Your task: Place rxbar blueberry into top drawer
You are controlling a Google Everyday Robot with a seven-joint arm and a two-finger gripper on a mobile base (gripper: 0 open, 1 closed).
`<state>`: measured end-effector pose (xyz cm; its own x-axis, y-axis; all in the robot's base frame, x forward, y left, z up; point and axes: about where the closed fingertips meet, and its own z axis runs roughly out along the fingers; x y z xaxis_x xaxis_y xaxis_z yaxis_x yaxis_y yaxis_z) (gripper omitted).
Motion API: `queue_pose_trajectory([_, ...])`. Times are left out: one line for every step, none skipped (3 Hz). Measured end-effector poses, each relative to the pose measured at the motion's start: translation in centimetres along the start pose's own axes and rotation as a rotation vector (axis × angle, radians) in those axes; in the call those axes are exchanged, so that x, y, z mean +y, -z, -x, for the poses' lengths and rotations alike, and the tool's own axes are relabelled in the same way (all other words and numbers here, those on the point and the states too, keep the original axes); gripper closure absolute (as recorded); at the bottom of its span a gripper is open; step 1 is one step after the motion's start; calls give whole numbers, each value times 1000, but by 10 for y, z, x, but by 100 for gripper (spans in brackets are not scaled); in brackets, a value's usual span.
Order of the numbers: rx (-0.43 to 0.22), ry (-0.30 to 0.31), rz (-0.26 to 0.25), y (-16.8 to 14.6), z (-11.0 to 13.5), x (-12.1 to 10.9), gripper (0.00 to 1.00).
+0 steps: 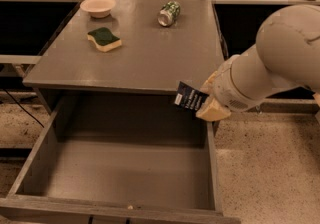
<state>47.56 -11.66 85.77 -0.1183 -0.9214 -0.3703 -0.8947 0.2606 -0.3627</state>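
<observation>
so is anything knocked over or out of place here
Only the green can, which lies on its side at the back of the table. The sponge and bowl sit flat. The gripper, at the table's front right edge, holds the rxbar blueberry by the open top drawer.

We see the gripper (pixel 204 99) at the table's (pixel 155 58) front right corner, just over the edge, fingers (pixel 213 111) clamped on the rxbar blueberry (pixel 189 96). The bar is tilted and held in the air above the back right corner of the top drawer (pixel 125 173), not touching it. The drawer is pulled out and its grey floor is bare. On the table we have a green-and-yellow sponge (pixel 104 39), a green can (pixel 169 13) lying on its side and a small beige bowl (pixel 98 6), all well apart from the gripper.
</observation>
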Motion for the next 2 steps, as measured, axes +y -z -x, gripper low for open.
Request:
queue_pose_trajectory([-28,-31,21,-5,-1,23,100])
queue_pose_trajectory([-29,-49,86,-26,-3,62,100])
